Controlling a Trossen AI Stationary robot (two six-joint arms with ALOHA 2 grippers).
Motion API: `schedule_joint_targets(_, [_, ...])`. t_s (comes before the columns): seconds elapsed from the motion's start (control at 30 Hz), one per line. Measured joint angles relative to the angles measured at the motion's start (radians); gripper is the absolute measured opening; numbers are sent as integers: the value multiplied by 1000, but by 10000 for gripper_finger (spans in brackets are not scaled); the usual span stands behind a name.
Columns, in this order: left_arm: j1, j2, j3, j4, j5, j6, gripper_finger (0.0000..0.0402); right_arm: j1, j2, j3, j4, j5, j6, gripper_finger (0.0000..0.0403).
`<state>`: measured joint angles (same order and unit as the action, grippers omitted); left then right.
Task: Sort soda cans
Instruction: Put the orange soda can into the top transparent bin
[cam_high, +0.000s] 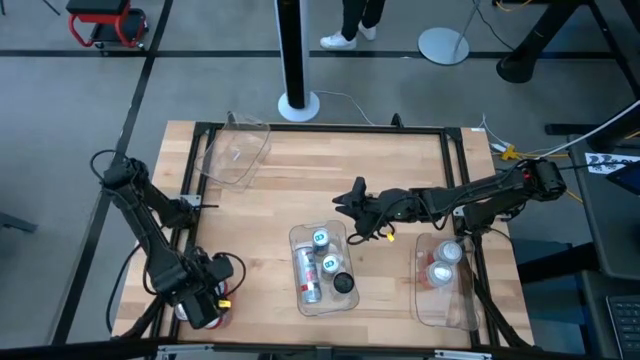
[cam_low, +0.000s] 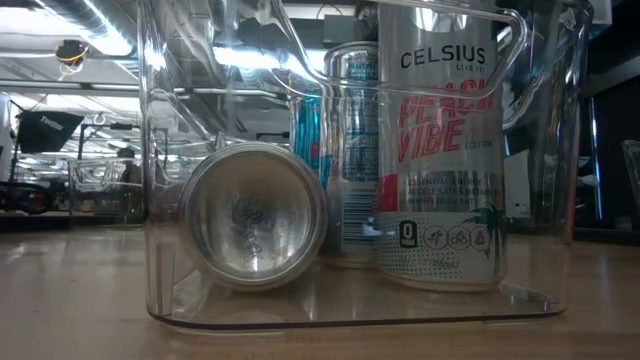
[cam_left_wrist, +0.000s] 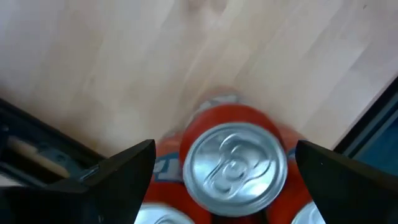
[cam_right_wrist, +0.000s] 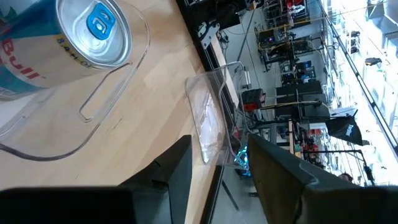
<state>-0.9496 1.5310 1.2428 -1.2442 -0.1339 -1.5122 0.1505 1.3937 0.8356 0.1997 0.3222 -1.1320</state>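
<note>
Roughly, left to right across the table (cam_high: 270, 190):

Left gripper (cam_high: 203, 303): down at the near left corner, fingers (cam_left_wrist: 127, 177) spread wide on either side of a red can (cam_left_wrist: 233, 163), not clamped on it.

Red cans: cluster at that corner, standing upright; silver tops of two more just showing at the edge of the left wrist view.

Obstacle, left: black table frame rail (cam_high: 188, 210) close beside the cluster.

Far bin (cam_high: 237, 152): clear, standing upright near the far left edge, well apart from both arms.

Middle bin (cam_high: 322, 270): clear, near the front centre; holds a silver can (cam_low: 255, 215) lying on its side, a blue-and-silver can (cam_low: 345, 150) upright behind it, a Celsius can (cam_low: 445, 150) upright at the front, and a dark-topped can (cam_high: 343, 283).

Low view: filled almost wholly by this bin's wall, cans seen through it.

Right gripper (cam_high: 352, 207): hanging over the boards just beyond the middle bin's far end, arm stretched in from the right; fingers partly parted, nothing between them.

Blue-top can (cam_right_wrist: 93, 31): inside the middle bin, close by the right gripper.

Right bin (cam_high: 445, 285): clear, by the near right edge, two silver-topped cans (cam_high: 442, 262) upright in its far end.

Beyond the table: white pole base (cam_high: 298, 103), a person's shoes (cam_high: 340, 40).
</note>
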Motion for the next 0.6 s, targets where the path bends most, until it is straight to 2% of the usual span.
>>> schedule_joint_targets(0.3, [17,-2,-123,122,100,-18,375,0,0,0,0,0,0,154])
schedule_joint_targets(0.6, [23,-1,-142,127,97,16,375,0,0,0,0,0,0,154])
